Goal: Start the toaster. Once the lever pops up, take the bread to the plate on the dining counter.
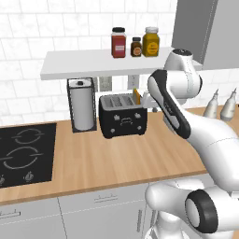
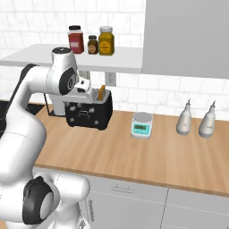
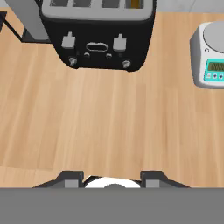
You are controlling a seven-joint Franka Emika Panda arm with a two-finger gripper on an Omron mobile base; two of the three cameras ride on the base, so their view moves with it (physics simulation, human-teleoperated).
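The black toaster (image 1: 122, 117) (image 2: 89, 115) stands on the wood worktop under a shelf. The bread (image 1: 136, 96) (image 2: 102, 93) stands upright in its rightmost slot, with its golden top sticking out. In the hand view the toaster (image 3: 100, 39) faces me, two white levers (image 3: 119, 42) on its front and the bread (image 3: 136, 3) at the top edge. My gripper (image 3: 113, 177) (image 2: 86, 95) hangs above the counter just in front of the toaster's right part. Its fingers are apart with nothing between them. The plate and the dining counter are out of view.
A steel-framed paper-towel holder (image 1: 83, 109) stands left of the toaster and a black hob (image 1: 23, 154) further left. A small scale (image 2: 142, 125) (image 3: 212, 61) and two bottles (image 2: 184, 120) stand to the right. Jars (image 1: 135, 44) sit on the shelf above.
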